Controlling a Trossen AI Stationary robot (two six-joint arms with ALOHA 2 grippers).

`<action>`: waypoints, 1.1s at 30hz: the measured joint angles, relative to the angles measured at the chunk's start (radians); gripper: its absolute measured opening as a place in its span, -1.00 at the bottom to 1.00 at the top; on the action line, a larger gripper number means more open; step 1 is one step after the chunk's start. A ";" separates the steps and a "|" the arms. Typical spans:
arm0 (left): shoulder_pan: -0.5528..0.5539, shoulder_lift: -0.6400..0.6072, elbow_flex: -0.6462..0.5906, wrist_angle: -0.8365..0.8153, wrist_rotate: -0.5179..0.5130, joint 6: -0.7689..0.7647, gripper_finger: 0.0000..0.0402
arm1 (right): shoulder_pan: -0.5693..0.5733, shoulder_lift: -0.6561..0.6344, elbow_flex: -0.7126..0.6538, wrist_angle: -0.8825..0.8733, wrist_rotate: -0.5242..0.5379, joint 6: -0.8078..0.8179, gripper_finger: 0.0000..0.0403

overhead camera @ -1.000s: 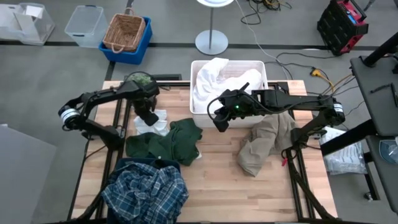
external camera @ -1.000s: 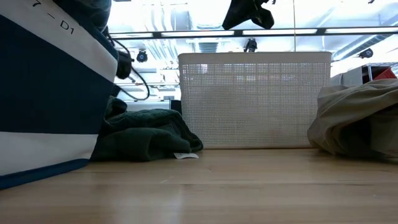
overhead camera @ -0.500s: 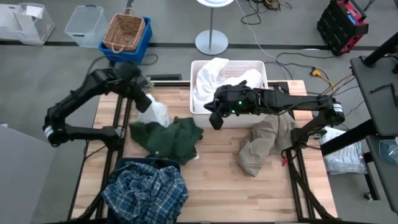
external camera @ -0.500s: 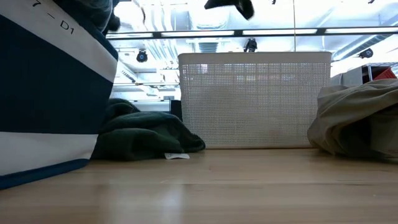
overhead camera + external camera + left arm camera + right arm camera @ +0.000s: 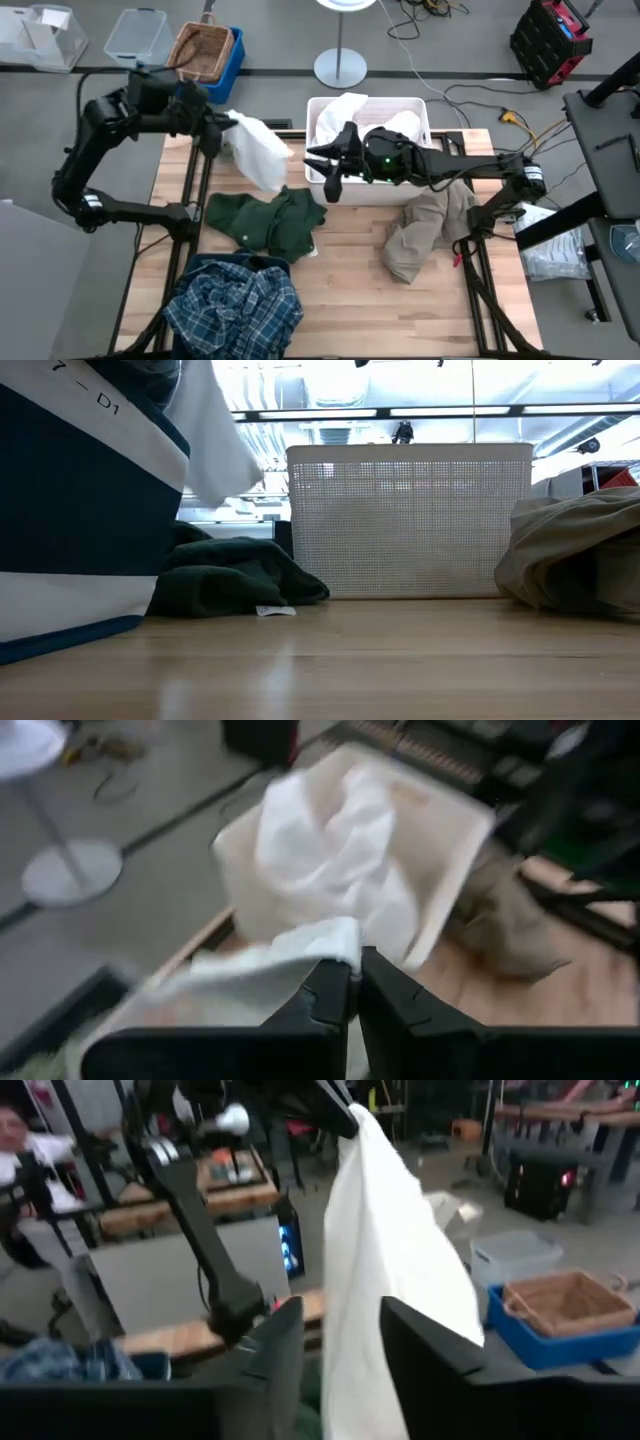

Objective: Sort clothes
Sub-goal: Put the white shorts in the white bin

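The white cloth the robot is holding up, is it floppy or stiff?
Probably floppy: the white cloth droops in loose folds from the left gripper, which pinches one edge. Likely light too, since that small pinch carries it. It would probably crumple where dropped, like the green garment.

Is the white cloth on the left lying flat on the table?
No, the white cloth hangs in the air from the left gripper, above the table edge.

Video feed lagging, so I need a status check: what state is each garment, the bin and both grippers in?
left gripper: shut on white garment, raised
white garment: hanging in air
right gripper: open, empty
white bin: holds white clothes
dark green garment: crumpled on table
khaki garment: heaped beside bin
plaid garment: piled
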 joint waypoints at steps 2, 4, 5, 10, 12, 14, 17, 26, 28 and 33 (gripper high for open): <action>-0.036 0.016 0.034 0.034 0.001 -0.008 -1.00 | 0.000 0.017 0.000 0.057 0.001 -0.001 -0.25; -0.076 0.034 0.059 0.075 0.000 -0.018 -1.00 | -0.002 0.035 0.000 0.111 0.002 -0.020 -0.13; -0.098 0.044 0.067 0.097 0.000 -0.019 -1.00 | -0.003 0.045 0.000 0.138 0.004 -0.028 -0.08; -0.219 0.109 0.090 0.195 0.001 -0.024 -1.00 | -0.008 0.100 0.052 0.140 0.034 -0.042 0.09; -0.266 0.138 0.097 0.227 0.001 -0.024 -1.00 | -0.009 0.124 0.082 0.142 0.034 -0.058 0.13; -0.306 0.171 0.109 0.248 0.000 -0.024 -1.00 | -0.009 0.146 0.111 0.139 0.021 -0.071 0.16; -0.353 0.218 0.139 0.267 0.000 -0.021 -1.00 | -0.008 0.176 0.162 0.097 0.016 -0.071 0.15; -0.388 0.353 0.309 0.188 -0.048 -0.026 -0.88 | -0.009 0.213 0.371 -0.253 0.078 -0.120 -0.84; -0.388 0.385 0.368 0.149 -0.050 -0.025 -0.77 | -0.006 0.213 0.419 -0.293 0.126 -0.162 -0.90; -0.387 0.458 0.550 -0.068 -0.082 -0.015 -0.42 | -0.004 0.187 0.565 -0.646 0.332 -0.176 -0.95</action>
